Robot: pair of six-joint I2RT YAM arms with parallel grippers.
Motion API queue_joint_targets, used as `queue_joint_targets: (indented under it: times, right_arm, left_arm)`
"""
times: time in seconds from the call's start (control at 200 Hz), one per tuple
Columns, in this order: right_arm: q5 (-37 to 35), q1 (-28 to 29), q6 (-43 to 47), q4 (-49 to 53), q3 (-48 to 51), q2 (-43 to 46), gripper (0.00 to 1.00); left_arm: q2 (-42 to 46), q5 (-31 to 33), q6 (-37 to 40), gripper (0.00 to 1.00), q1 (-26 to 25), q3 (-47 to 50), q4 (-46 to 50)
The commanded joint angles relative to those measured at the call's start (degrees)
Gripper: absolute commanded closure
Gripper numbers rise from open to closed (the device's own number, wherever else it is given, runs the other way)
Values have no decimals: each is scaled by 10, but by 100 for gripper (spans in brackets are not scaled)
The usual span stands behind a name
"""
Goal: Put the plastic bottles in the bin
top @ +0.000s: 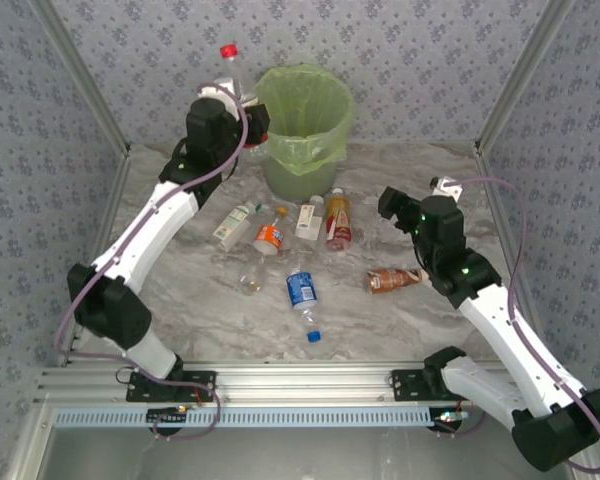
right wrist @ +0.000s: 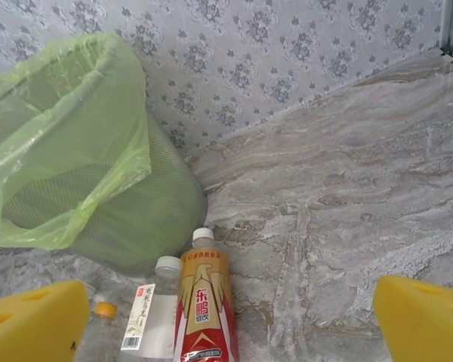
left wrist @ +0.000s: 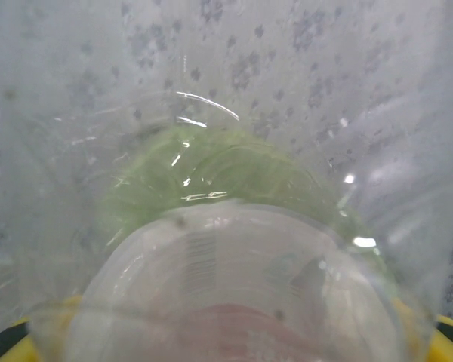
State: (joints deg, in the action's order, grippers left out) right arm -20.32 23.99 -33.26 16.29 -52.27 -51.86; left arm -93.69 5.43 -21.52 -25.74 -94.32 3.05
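**Inspector:** What lay nearest on the bench (top: 180,300)?

**Assistant:** A blue-labelled bottle (top: 301,289) lay flat. Its long axis ran near to far, with the blue cap toward the arm bases. To its right a brown bottle (top: 390,280) lay crosswise, cap end to the right.

**Inspector:** And the right claw?

**Assistant:** The right claw (top: 392,203) hung over the bench just beyond the brown bottle, spread wide and holding nothing. Its yellow fingers (right wrist: 38,320) sat at opposite corners of the wrist view.

**Inspector:** Beyond that?

**Assistant:** A row of four bottles (top: 270,237) lay side by side, axes roughly near to far, caps toward the bin (top: 305,130). The red-and-gold bottle (top: 338,220) was rightmost, its white cap near the bin's foot.

**Inspector:** The left claw?

**Assistant:** The left claw (top: 238,102) was clamped on a clear red-capped bottle (top: 230,70), raised beside the bin's left rim. In the top view its cap end pointed toward the far wall (top: 430,60). Upright or tilted could not be told. The bin stood upright near that wall, its green liner folded over the rim.
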Motion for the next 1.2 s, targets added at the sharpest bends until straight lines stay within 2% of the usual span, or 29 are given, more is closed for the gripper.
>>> queue_joint_targets:
  times: [0.0, 0.115, 0.395, 0.625, 0.86, 1.194]
  right_arm:
    - [-18, -3, -13, 17, 10, 20, 1]
    - [-18, -4, -19, 20, 18, 31, 1]
    - [-32, -4, -20, 45, 19, 51, 1]
    - [-42, -6, -8, 59, 19, 65, 1]
    - [-34, -6, 13, 108, 9, 80, 1]
    - [-36, -7, 17, 132, 2, 85, 1]
  left_arm:
    - [-25, -24, 22, 55, 2, -40, -81]
    - [-57, -36, 28, 54, 3, -46, -169]
    - [-181, -48, 51, 56, 4, -210, -99]
    - [-281, -55, 76, 56, 7, -349, 20]
    - [-389, -80, 121, 56, 9, -534, 186]
    - [-404, -88, 133, 49, 14, -514, 197]
